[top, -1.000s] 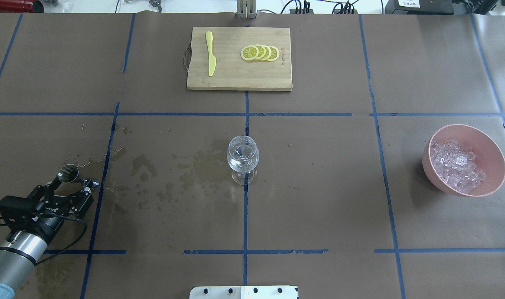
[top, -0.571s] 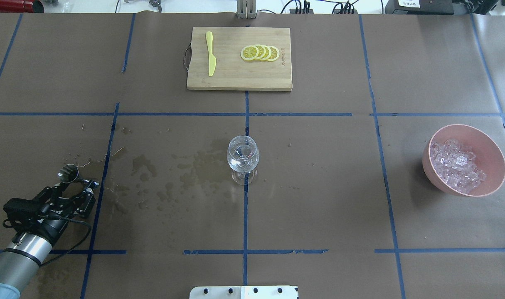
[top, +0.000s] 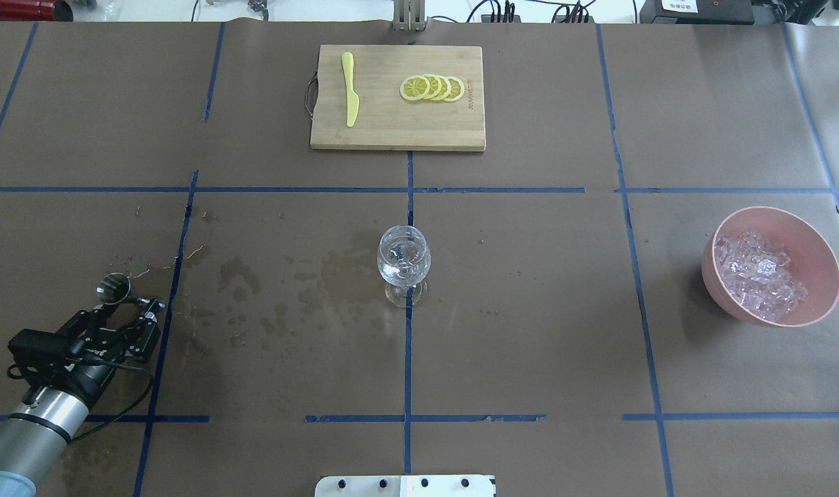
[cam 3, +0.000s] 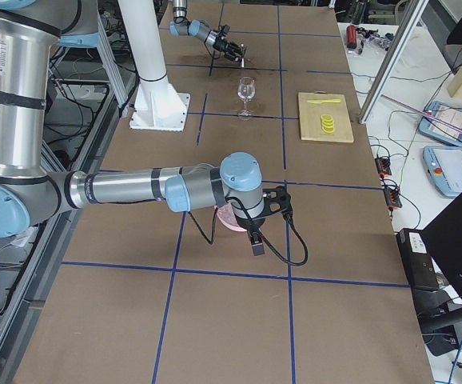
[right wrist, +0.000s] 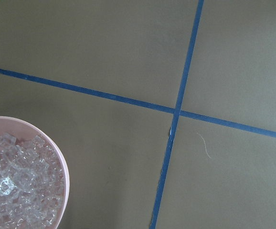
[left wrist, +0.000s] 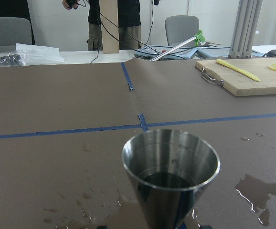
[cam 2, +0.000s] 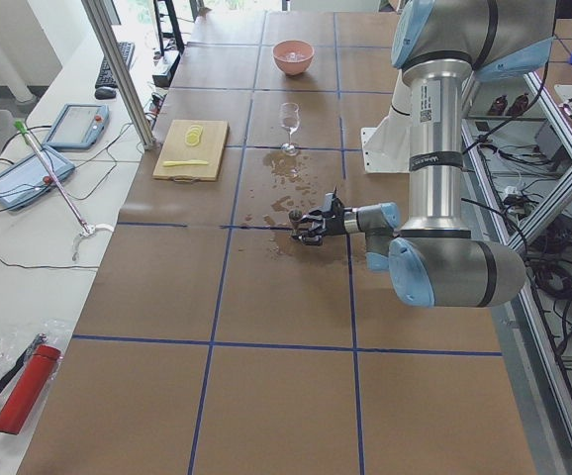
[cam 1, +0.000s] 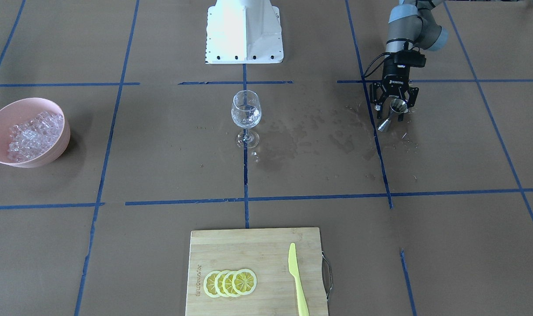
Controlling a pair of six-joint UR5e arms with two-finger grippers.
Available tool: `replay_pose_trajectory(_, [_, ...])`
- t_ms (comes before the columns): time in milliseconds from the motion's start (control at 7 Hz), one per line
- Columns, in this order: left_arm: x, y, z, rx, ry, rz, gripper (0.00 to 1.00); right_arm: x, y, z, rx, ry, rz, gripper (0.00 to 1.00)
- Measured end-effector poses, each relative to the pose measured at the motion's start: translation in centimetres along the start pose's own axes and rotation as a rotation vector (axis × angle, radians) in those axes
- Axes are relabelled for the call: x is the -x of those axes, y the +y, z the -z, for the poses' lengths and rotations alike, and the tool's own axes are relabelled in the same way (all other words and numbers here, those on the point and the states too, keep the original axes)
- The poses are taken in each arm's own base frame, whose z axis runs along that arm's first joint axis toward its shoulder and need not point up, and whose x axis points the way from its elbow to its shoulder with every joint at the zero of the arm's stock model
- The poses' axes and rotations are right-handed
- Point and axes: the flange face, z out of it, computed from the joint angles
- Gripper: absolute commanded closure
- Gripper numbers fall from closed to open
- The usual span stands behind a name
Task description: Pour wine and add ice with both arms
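A steel jigger (top: 113,288) stands upright on the wet paper at the near left; its cup fills the left wrist view (left wrist: 171,167). My left gripper (top: 132,304) lies level with its fingers spread on either side of the jigger's waist (cam 1: 393,113), part open and not clamped. A wine glass (top: 404,262) at the table's middle holds a little clear wine (cam 1: 246,117). The ice (top: 757,276) fills a pink bowl (top: 809,241) at the right. My right gripper (cam 3: 256,242) hangs high over the bowl; its wrist view shows ice (right wrist: 18,186) but no fingers, so I cannot tell whether it is open or shut.
A wooden cutting board (top: 391,131) at the far middle carries a yellow knife (top: 350,90) and lemon slices (top: 433,88). Wet spill patches (top: 322,276) spread between the jigger and the glass. Blue tape lines grid the brown paper.
My left arm has shifted slightly to the right, toward the jigger. The jigger, glass and bowl have not moved. The left gripper's fingers have partly closed.
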Motion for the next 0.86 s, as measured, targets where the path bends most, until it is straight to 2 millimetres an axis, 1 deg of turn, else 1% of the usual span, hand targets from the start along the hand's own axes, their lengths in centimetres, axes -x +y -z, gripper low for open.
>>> replay_pose_trajectory(429, [-0.07,-0.37,0.03,-0.018,-0.004,0.007,0.31,-0.02,0.02,-0.01,0.0,0.001,0.0,0.0])
replay_pose_trajectory(571, [-0.09,-0.37,0.02,-0.019,-0.004,0.007,0.34,-0.01,0.01,0.0,0.0,0.0,0.0,0.0])
replay_pose_trajectory(714, [-0.05,-0.33,0.0,-0.019,-0.005,0.006,0.49,0.0,0.0,0.0,0.0,0.0,0.0,0.0])
replay_pose_trajectory(857, [-0.03,-0.3,-0.02,-0.019,-0.005,0.006,0.62,-0.01,0.0,0.0,0.0,0.001,0.0,0.0])
